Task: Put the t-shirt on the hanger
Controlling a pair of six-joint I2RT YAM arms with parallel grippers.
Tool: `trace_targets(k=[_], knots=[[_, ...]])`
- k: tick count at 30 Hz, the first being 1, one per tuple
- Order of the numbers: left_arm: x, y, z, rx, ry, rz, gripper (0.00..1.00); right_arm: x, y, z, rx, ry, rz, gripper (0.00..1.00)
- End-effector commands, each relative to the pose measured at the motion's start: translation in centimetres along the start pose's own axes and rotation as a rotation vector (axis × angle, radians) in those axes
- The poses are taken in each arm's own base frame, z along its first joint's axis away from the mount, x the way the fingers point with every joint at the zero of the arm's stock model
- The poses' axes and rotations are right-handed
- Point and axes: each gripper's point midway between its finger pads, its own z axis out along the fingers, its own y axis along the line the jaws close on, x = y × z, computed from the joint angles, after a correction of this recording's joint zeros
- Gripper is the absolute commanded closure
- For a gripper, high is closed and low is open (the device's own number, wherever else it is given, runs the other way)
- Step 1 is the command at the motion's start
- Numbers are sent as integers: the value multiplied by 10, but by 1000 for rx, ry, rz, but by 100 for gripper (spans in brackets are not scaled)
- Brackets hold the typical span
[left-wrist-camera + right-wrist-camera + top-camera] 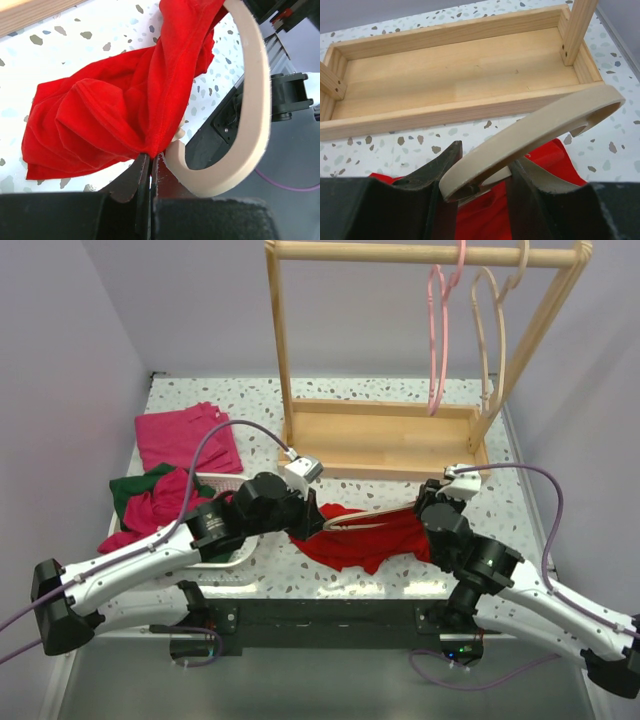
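Note:
The red t-shirt (365, 542) hangs bunched over the table's near middle, between my two arms. My left gripper (312, 522) is shut on a fold of its cloth. In the left wrist view the t-shirt (110, 110) hangs from the closed gripper (150, 161), with the hanger (252, 100) curving just to the right. The pale plastic hanger (362, 522) lies across the shirt's top. My right gripper (430, 508) is shut on it. In the right wrist view the hanger (540, 127) sits across the gripper (482, 172), touching both fingers, red t-shirt (485, 217) below.
A wooden rack stands at the back with its base tray (380, 435) and top rail (420, 252). On the rail hang a pink hanger (437, 340) and a pale one (492, 330). A magenta garment (185, 435) lies back left. A white basket (215, 480) holds a green garment (135, 488).

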Motion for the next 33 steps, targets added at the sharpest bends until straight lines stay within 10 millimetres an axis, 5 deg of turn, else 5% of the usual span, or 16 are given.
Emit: trace_targets(k=[1, 15, 23, 29, 33], knots=[[-40, -18, -22, 32, -100, -7, 100, -19, -13, 0, 93, -63, 45, 100], [-39, -31, -66, 93, -118, -24, 100, -28, -11, 2, 171, -84, 37, 100], [-76, -66, -87, 220, -214, -16, 100, -34, 5, -8, 179, -115, 16, 100], [-87, -85, -73, 309, -220, -26, 100, -43, 24, -16, 133, -127, 22, 100], [-74, -83, -37, 318, -167, -46, 100, -44, 42, -21, 84, -111, 17, 100]])
